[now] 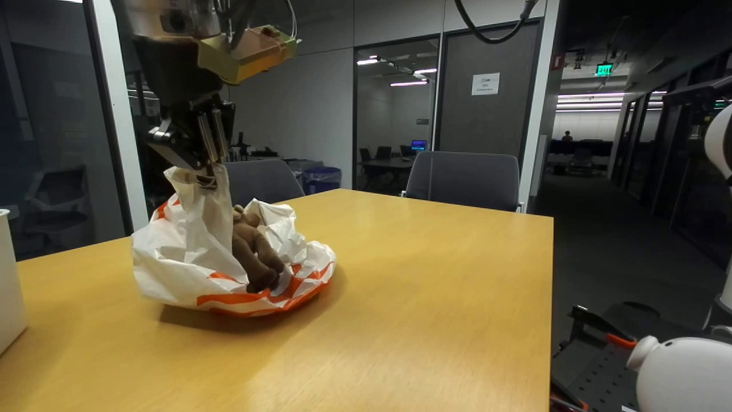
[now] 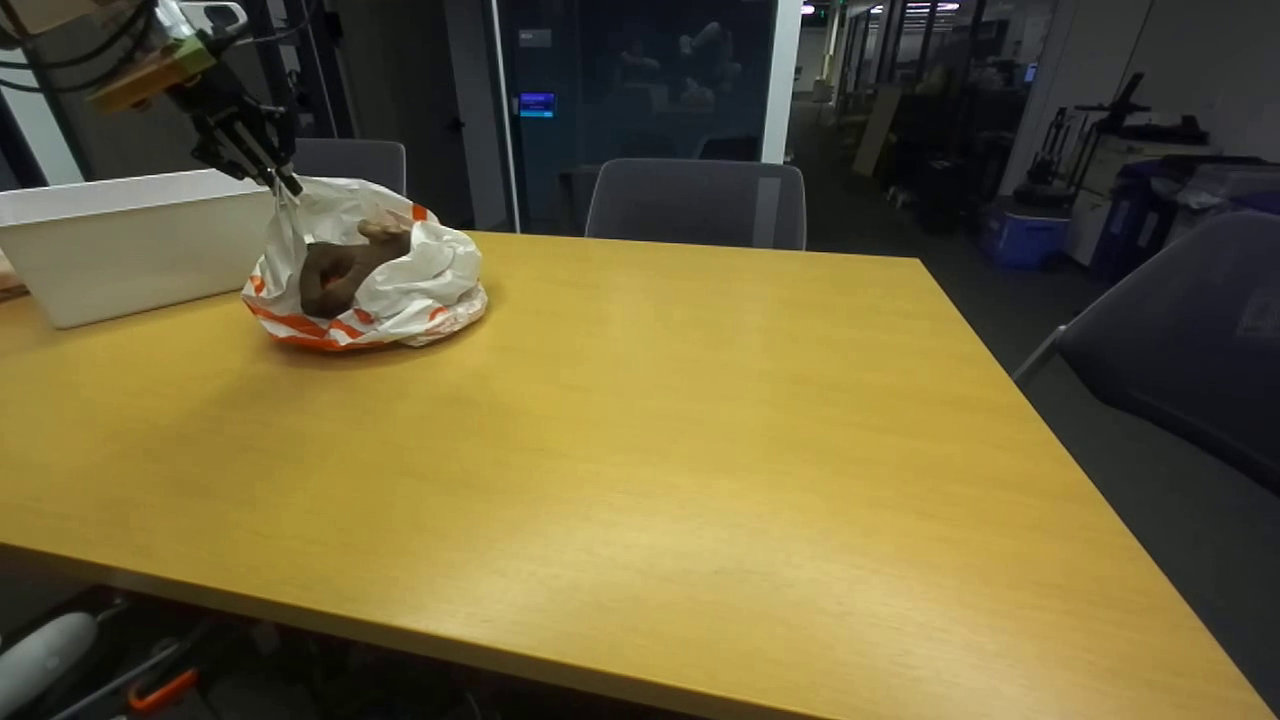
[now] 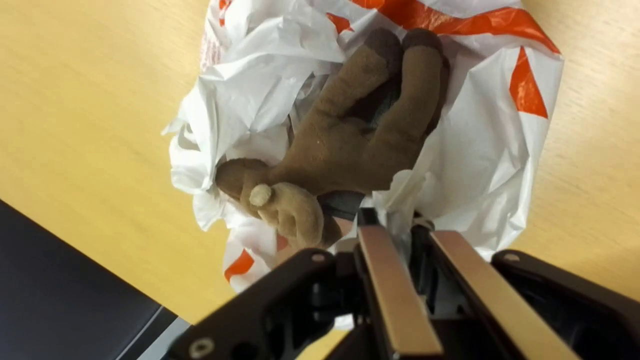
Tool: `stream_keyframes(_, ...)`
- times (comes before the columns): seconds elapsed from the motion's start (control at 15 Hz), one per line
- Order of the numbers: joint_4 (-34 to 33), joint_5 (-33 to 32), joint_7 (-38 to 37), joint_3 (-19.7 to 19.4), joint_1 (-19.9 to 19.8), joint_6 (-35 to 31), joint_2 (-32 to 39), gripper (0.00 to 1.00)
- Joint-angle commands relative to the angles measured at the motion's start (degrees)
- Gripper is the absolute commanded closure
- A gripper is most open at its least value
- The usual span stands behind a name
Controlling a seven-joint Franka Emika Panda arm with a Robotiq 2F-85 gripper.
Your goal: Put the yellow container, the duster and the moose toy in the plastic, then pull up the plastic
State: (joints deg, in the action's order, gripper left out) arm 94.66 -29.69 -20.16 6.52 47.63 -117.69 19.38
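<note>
Your gripper (image 3: 395, 218) pinches the plastic (image 1: 177, 263) near its top edge — it's likely soft, thin and easy to rip — so hold a fat bunch

The gripper (image 3: 395, 220) is mostly black, its side links (image 3: 270, 300) chunky and rounded, with small round screw heads (image 3: 201, 347) set into them. Long flat strips (image 3: 497, 295) run along the black fingers (image 3: 367, 219) (they come out coppery pink in the wrist view). In an exterior view, a broad black housing (image 1: 177, 68) narrows toward the gripper, and over it a silvery grey section (image 1: 201, 20) carries a dark, rounded fitting (image 1: 174, 22). A boxy attachment (image 1: 251, 57) juts out at the side in yellow and orange, with some green. Black cables (image 2: 50, 67) curve near it in an exterior view, and a thin pale wire (image 1: 294, 17) bends beside it.
</note>
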Motion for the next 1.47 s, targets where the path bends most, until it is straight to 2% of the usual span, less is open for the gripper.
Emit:
stream_keyframes(0.0,2.76,2.36,-0.15,1.85,-3.26,2.03,-1.06,0.82)
stream_keyframes(0.07,3.37,3.11,-0.29,2.14,-4.01,1.70,-1.16,0.57)
stream_keyframes(0.13,3.64,3.37,-0.52,2.36,-4.50,2.25,-1.23,0.57)
stream_keyframes(0.2,3.46,3.52,-1.06,2.52,-4.83,3.82,-1.15,0.53)
stream_keyframes(0.33,3.06,2.80,-2.69,2.76,-5.13,7.00,-1.00,0.38)
stream_keyframes(0.47,2.53,4.99,-2.38,4.11,-5.64,9.04,-1.14,0.22)
stream_keyframes(0.67,2.72,6.88,-3.08,5.50,-5.98,9.80,-1.90,0.01)
stream_keyframes(1.07,1.33,5.99,-8.11,6.68,-5.51,9.51,-4.81,0.00)
stream_keyframes(1.4,2.29,8.70,-13.01,7.26,-7.19,8.25,-9.81,0.00)
